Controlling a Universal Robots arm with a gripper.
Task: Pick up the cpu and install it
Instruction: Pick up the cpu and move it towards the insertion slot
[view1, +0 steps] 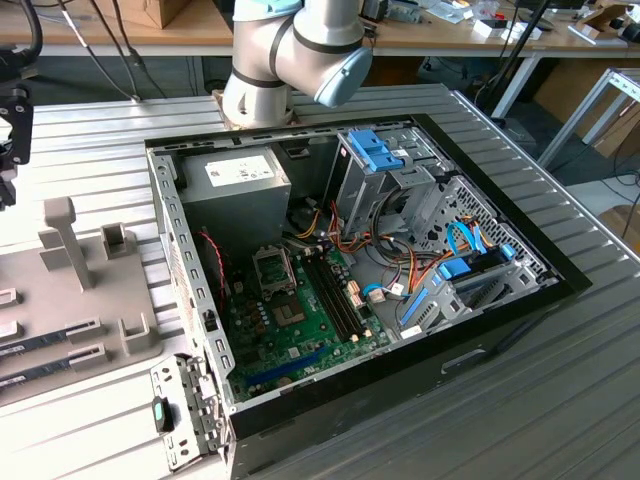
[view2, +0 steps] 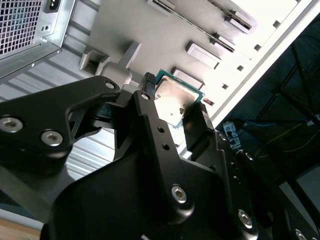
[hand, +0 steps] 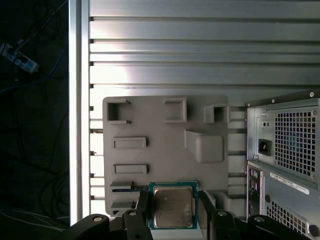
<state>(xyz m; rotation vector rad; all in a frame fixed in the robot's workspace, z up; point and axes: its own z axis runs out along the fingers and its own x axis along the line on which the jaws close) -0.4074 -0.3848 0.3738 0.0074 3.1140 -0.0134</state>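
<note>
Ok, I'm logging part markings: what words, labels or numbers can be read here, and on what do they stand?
White label on the power supply: print too small to read.
White strip label on the computer case, back panel: blurred, unreadable.
Metal top of the cpu, gripped by the tool: no legible marking.
So no text can be quoted.

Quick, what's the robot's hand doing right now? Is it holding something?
Hand: closed, holding the cpu between its fingers, as both wrist views show.
</note>
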